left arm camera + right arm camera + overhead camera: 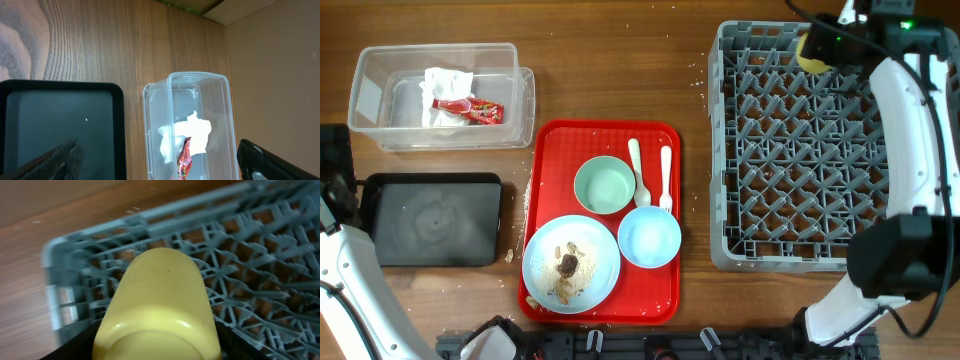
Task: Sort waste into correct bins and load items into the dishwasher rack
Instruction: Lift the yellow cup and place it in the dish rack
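- Overhead: right gripper [825, 45] grasps the yellow cup [810, 57] over the dishwasher rack's [718, 160] far edge
- Left wrist: left gripper [159, 150] released wide, empty, near the clear tub [220, 80], well left of the rack
- Right wrist: cup clenched above the rack's corner cells

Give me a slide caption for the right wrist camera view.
Right pincer holds the yellow cup above the grey dishwasher rack near its corner, wooden table beyond.
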Controlling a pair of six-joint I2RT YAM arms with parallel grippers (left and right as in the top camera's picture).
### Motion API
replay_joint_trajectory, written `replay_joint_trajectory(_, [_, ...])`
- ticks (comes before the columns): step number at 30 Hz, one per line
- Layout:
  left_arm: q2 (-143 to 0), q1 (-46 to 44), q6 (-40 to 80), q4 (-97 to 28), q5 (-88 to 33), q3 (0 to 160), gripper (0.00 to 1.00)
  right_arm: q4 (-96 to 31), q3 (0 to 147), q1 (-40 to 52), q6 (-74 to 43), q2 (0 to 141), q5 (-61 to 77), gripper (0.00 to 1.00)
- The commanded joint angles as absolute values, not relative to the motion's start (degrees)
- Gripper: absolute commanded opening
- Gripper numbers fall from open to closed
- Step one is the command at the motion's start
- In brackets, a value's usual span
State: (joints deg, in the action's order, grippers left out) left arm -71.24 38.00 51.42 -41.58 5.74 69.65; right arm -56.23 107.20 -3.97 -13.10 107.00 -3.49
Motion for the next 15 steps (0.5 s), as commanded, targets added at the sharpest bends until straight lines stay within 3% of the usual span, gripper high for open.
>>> replay_joint_trajectory(1, [-71.05, 38.26, 51.9, -41.43, 5.87, 69.76, 1.0, -57.52, 107.13, -6.72, -11.97, 113.16, -0.64, 0.64])
replay_joint_trajectory(7, [-71.05, 38.26, 51.9, -41.43, 5.87, 69.76, 1.0, -62.57, 107.15, -6.72, -10.66, 116.07, 6.55, 0.74])
replay_joint_trajectory(10, [-71.05, 38.26, 51.9, -41.43, 5.87, 69.76, 1.0, -66.04, 107.15, -6.72, -10.7, 114.59, 6.52, 0.9])
replay_joint_trajectory(13, [-71.05, 38.26, 51.9, -41.43, 5.87, 69.76, 1.0, -68.66, 107.15, -5.34, -12.71, 110.3, 8.99, 0.91])
replay_joint_trajectory(15, [-71.05, 38.26, 51.9, -41.43, 5.87, 69.76, 1.0, -69.76, 107.15, 0.21, -9.85, 106.52, 15.51, 0.91])
